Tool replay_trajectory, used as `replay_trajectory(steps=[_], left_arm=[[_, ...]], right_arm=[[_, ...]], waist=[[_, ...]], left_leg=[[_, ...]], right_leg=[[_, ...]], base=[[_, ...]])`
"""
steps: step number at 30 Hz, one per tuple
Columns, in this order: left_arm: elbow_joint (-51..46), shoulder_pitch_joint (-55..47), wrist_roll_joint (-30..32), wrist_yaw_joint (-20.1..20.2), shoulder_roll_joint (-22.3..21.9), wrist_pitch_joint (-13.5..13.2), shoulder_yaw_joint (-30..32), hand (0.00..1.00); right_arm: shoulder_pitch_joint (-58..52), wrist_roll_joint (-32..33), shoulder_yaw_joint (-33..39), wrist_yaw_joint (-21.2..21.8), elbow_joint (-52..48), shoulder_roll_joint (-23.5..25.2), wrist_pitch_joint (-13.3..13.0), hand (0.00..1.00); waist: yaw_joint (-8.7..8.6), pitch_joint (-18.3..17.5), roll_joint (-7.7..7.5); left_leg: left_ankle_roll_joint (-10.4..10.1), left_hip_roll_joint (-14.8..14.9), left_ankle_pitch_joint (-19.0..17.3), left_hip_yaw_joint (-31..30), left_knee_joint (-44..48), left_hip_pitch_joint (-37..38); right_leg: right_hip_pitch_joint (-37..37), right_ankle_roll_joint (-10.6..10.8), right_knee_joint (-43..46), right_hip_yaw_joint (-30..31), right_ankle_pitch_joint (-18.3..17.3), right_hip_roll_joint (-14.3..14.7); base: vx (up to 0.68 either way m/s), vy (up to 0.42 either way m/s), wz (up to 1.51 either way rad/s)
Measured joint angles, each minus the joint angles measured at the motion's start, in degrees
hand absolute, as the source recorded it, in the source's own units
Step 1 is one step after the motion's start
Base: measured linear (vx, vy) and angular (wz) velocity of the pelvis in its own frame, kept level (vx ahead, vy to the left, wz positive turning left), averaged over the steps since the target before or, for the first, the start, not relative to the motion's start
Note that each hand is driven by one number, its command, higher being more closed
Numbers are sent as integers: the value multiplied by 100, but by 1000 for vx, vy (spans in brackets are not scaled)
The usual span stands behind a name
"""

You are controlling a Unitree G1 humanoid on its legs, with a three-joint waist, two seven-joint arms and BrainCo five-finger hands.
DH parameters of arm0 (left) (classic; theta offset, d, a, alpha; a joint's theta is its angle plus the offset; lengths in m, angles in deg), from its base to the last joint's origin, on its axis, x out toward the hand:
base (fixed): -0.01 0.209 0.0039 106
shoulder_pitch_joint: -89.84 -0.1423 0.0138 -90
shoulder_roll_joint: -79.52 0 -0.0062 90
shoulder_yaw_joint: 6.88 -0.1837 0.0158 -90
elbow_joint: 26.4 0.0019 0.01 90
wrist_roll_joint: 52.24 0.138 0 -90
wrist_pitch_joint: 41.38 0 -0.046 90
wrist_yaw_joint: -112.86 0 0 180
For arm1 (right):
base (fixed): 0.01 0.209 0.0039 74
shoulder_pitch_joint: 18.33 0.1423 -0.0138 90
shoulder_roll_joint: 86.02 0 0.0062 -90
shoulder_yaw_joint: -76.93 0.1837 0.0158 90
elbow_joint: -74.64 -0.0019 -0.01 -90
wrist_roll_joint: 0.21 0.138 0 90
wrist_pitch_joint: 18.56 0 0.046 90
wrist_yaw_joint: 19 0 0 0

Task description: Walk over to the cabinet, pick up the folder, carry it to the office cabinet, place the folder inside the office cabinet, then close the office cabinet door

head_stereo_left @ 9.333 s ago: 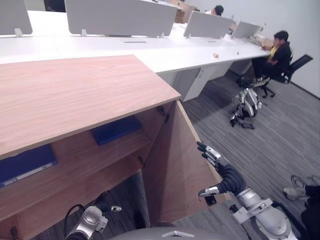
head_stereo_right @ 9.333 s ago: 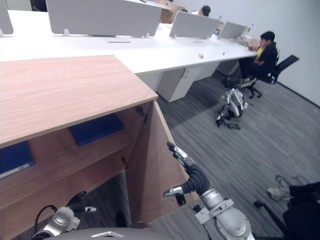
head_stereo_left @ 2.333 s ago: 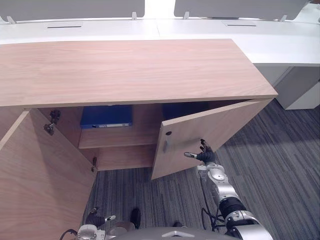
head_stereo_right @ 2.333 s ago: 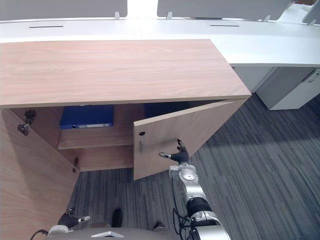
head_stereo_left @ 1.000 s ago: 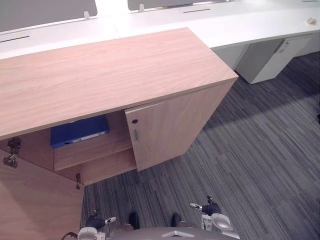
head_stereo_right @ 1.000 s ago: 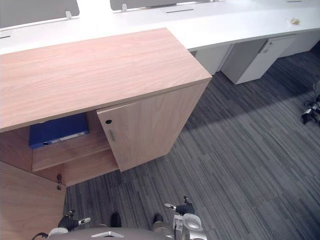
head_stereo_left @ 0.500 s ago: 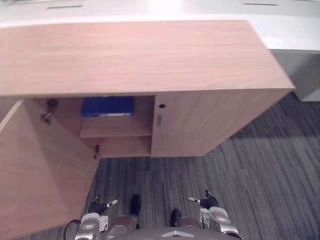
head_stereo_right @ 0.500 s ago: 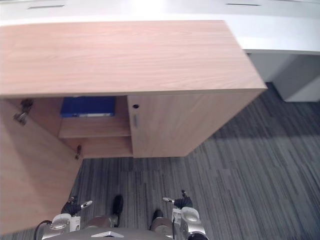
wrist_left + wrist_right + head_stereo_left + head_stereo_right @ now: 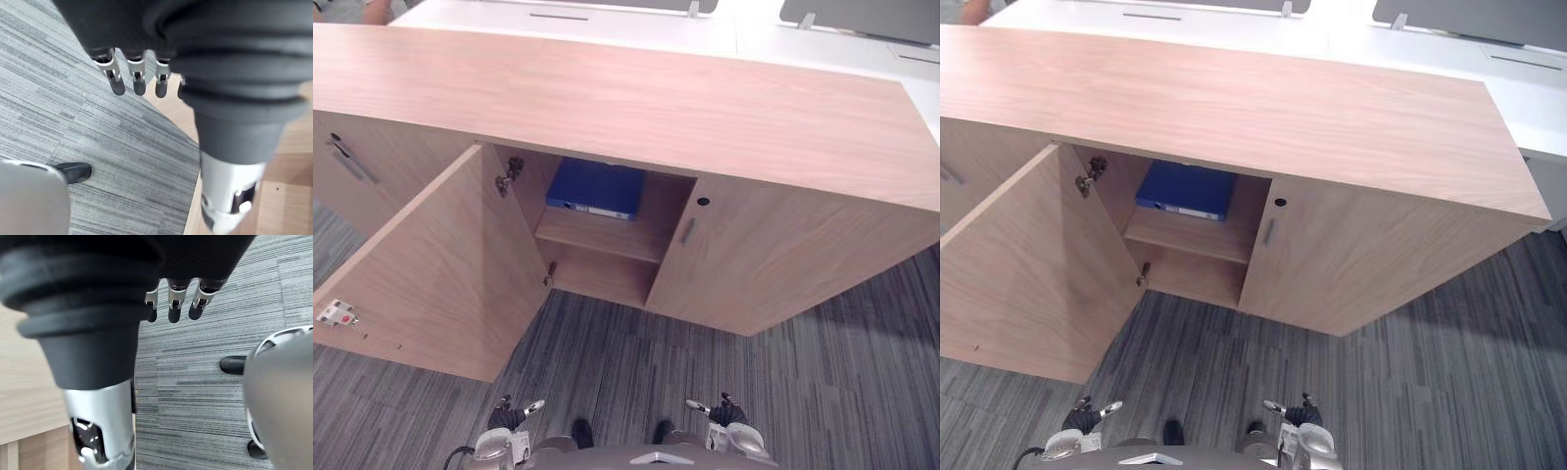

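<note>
Fingers (image 9: pixel 139 83) straight, near open door (image 9: pixel 431 274) edge

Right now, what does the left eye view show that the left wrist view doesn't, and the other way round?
Left eye view: the blue folder on the upper shelf of the cabinet, the shut right door, and the right hand. Left wrist view: a close look at the left hand, fingers relaxed, holding nothing. Both: the left hand, grey carpet, cabinet wood.
</note>
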Motion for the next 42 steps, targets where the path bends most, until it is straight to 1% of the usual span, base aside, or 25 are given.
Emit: replay_trajectory(steps=[2,4,5,6,8,12,13,15,19,22,23,26,30,32,33,36,39,42], left_arm=[[-4,-13,-80,-128,-1,-2,24,0],[-35,-20,-207,-226,-9,-6,174,0],[-172,-27,-401,-362,-13,-13,336,0],[-283,-40,-444,-388,-18,-14,409,0],[-806,-142,-580,-520,17,-46,497,0],[-1757,-154,-567,-750,85,-166,501,0],[-1809,-150,-567,-756,87,-173,501,0],[-2251,-132,-552,-866,89,-234,503,0],[-2600,-135,-502,-991,89,-282,542,0],[-2605,-119,-428,-1041,112,-290,754,0],[-2604,-120,-423,-1077,144,-290,854,0],[-2604,-119,-464,-1147,298,-300,1063,0],[-2587,-206,-558,-1196,383,-335,1153,0],[-2519,-221,-559,-1196,399,-338,1189,0],[-2448,-219,-558,-1195,403,-343,1277,0],[-1820,-223,-558,-1231,481,-334,1782,0],[-1404,-323,-567,-1251,580,-313,2089,0],[-1176,-416,-570,-1253,650,-281,2330,0]], right_arm=[[81,-10,0,-11,81,-8,2,0],[139,-10,-2,-25,81,-7,2,0],[158,-9,-6,-124,77,-10,1,0],[170,-10,-6,-154,77,-14,1,0],[188,-14,-86,-227,74,-21,-2,0],[174,-24,-186,-268,64,-22,-8,0],[173,-24,-190,-270,64,-22,-8,0],[117,-25,-257,-341,64,-16,-8,0],[70,-26,-290,-380,56,-26,-7,0],[75,-28,-287,-381,54,-25,-5,0],[74,-28,-285,-382,54,-26,-4,0],[115,-28,-265,-390,53,-30,-3,0],[186,-30,-209,-399,54,-27,-2,0],[205,-30,-180,-402,57,-25,-2,0],[226,-30,-174,-402,63,-24,-3,0],[250,-29,-167,-431,90,-25,-3,0],[220,-29,-167,-443,138,-25,-3,0],[91,-27,-167,-446,302,-32,8,0]], waist=[[35,-80,18],[47,-82,12],[37,-85,-7],[37,-86,-16],[83,-81,-48],[99,-83,-64],[98,-82,-63],[113,-83,-65],[108,-85,-67],[119,-104,-82],[127,-108,-95],[161,-123,-117],[168,-127,-132],[178,-158,-165],[188,-168,-185],[184,-172,-219],[187,-167,-214],[187,-174,-196]], left_leg=[[-17,8,147,-35,-248,94],[-33,41,200,-89,-265,133],[-45,62,233,-173,-268,148],[-58,74,247,-189,-269,148],[-62,114,273,-260,-306,147],[-41,156,387,-444,-316,46],[-42,160,388,-456,-317,38],[-88,193,383,-484,-318,20],[-100,218,371,-481,-318,-26],[-103,219,366,-475,-317,-75],[-93,221,374,-470,-316,-75],[-116,215,358,-383,-313,-52],[-119,205,359,-318,-280,40],[-120,202,359,-307,-282,76],[-120,203,359,-299,-290,76],[-119,218,355,-225,-314,107],[-102,222,364,-181,-317,109],[-109,226,357,-186,-319,46]], right_leg=[[-2,-12,-8,-27,8,50],[11,-50,-13,-67,30,87],[79,-60,-32,-132,34,108],[104,-64,-34,-144,36,117],[154,-87,-44,-162,37,163],[132,-175,-42,-275,-20,204],[131,-176,-43,-276,-20,206],[137,-149,-97,-240,-55,242],[133,-155,-192,-111,-60,321],[89,-199,-194,-72,-6,344],[86,-179,-202,-51,29,355],[93,-207,-252,29,51,385],[155,-268,-288,207,94,382],[184,-283,-290,238,105,373],[179,-290,-290,281,111,369],[172,-289,-304,410,153,368],[170,-238,-330,497,189,368],[152,-246,-352,500,161,367]], base=[[-42,-49,11],[-33,-56,16],[-60,-54,20],[-77,-52,21],[-106,-44,10],[-110,-49,21],[-74,-23,16],[-83,-22,11],[-16,-13,3],[75,-10,-5],[105,-7,-6],[102,-2,-7],[60,15,-3],[0,0,0],[-62,24,-8],[-81,10,-12],[-139,-7,-10],[-151,-9,2]])
